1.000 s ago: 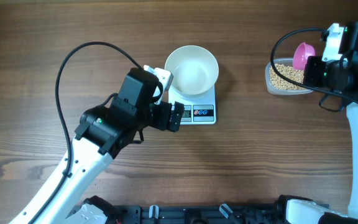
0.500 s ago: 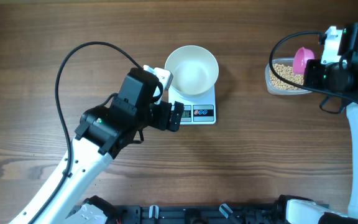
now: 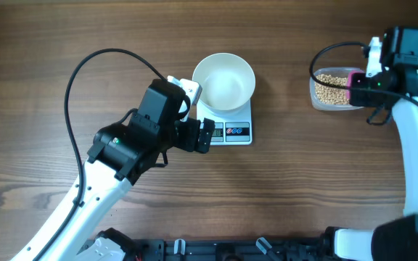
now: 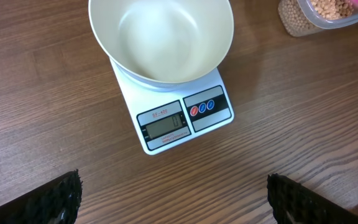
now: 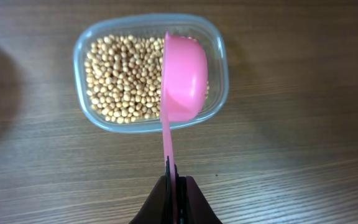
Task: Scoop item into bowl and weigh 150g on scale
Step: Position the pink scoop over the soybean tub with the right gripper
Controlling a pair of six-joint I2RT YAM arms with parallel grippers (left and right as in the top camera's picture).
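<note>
The white bowl [image 3: 224, 81] stands empty on the small white scale [image 3: 231, 125], whose display and buttons [image 4: 180, 118] face my left gripper [image 3: 205, 135]. That gripper [image 4: 173, 196] is open, its fingers wide apart over bare wood in front of the scale. At the far right, tan beans [image 5: 126, 78] fill a clear tub [image 3: 318, 90]. My right gripper [image 5: 174, 182] is shut on the handle of a pink scoop [image 5: 184, 78]. The scoop is turned on its side over the tub's right part [image 3: 355, 77]. The bowl [image 4: 160, 37] holds no beans.
The left arm's black cable [image 3: 85, 69] loops over the table's left half. The tub's corner [image 4: 316, 15] shows at the top right of the left wrist view. Bare wood lies between the scale and the tub.
The right wrist has swung round over the tub and the pink scoop has tilted slightly, still on its side, lower over the beans. The left arm, bowl and scale have not moved.
</note>
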